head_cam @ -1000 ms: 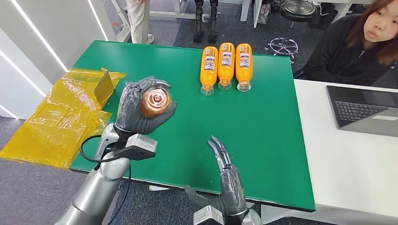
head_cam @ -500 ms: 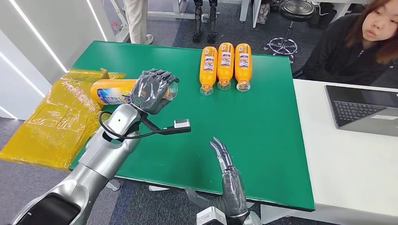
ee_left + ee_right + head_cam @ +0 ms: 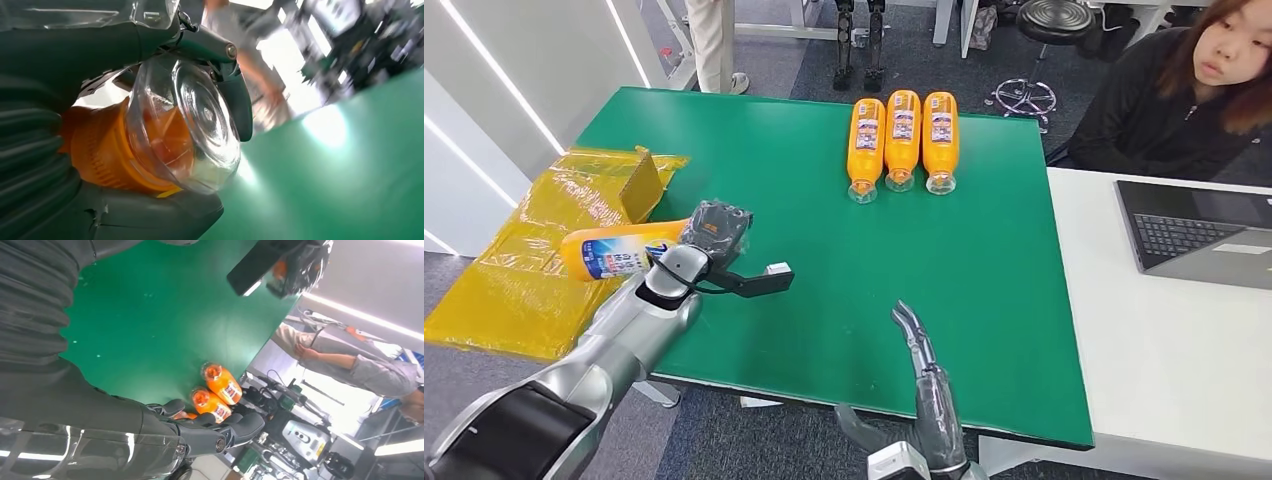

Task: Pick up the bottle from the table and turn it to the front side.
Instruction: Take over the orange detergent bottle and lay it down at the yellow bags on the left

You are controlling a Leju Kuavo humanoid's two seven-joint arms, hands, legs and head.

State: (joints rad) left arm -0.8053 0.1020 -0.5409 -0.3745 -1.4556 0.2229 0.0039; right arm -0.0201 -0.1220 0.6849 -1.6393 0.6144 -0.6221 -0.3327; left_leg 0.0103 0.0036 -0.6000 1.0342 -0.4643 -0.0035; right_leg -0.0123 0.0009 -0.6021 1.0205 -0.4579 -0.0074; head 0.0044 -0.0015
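- Our left hand is wrapped around the bottle, holding it on its side over the green table's left edge.
- Our right hand holds nothing, fingers extended, at the near edge.
- Three bottles lie side by side at the far edge.

Three bottles lie side by side at the table's far edge, a laptop to its right.
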